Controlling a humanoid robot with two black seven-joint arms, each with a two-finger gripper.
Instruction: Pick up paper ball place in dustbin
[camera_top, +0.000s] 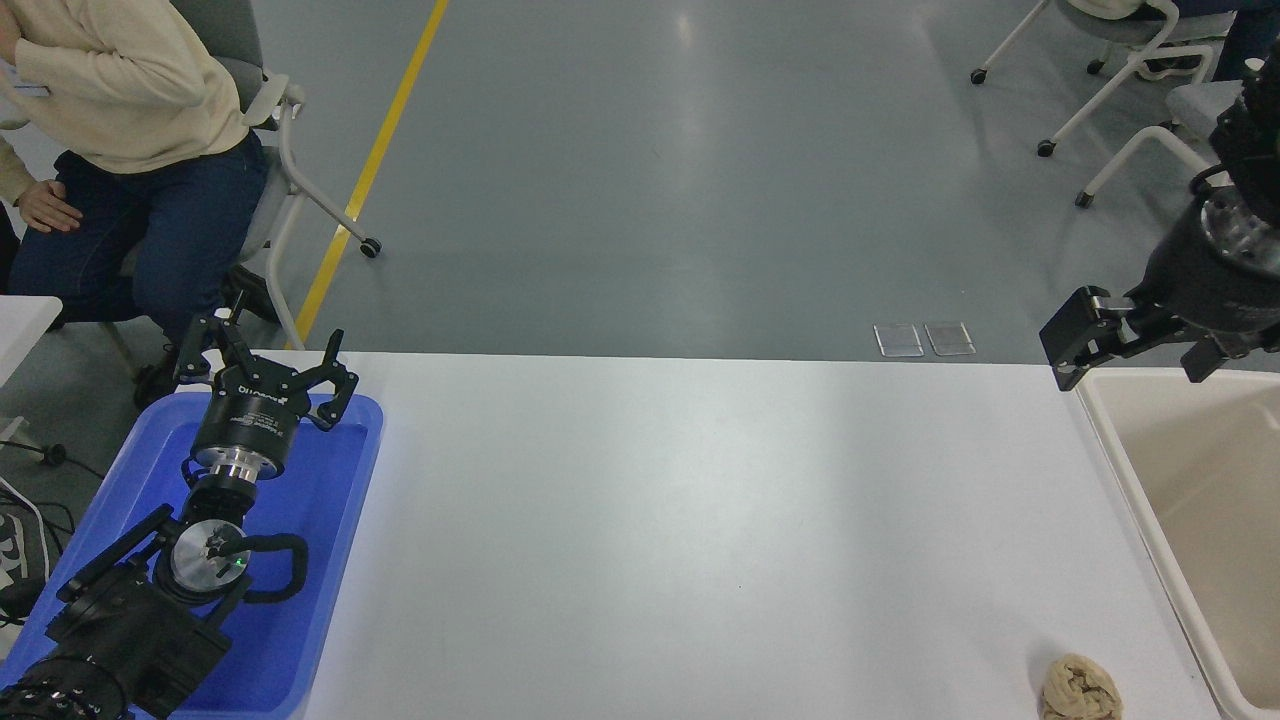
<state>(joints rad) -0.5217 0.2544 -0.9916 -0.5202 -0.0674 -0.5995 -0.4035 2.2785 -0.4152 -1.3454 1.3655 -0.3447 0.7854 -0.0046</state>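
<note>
The paper ball (1080, 690), a tan crumpled wad, lies on the white table (700, 520) at its near right corner, just left of the dustbin. The dustbin (1135, 480) is a cream tub at the right edge, partly cut off by the picture. My right gripper (1135, 358) hangs open and holds nothing above the dustbin's far left corner, well beyond the ball. My left gripper (265, 365) is parked open over the far end of the blue tray.
A bright blue tray (330, 520) sits at the table's left end under the left arm. A person (130, 120) sits on a chair beyond the far left corner. More wheeled chairs (1110, 70) stand at the far right.
</note>
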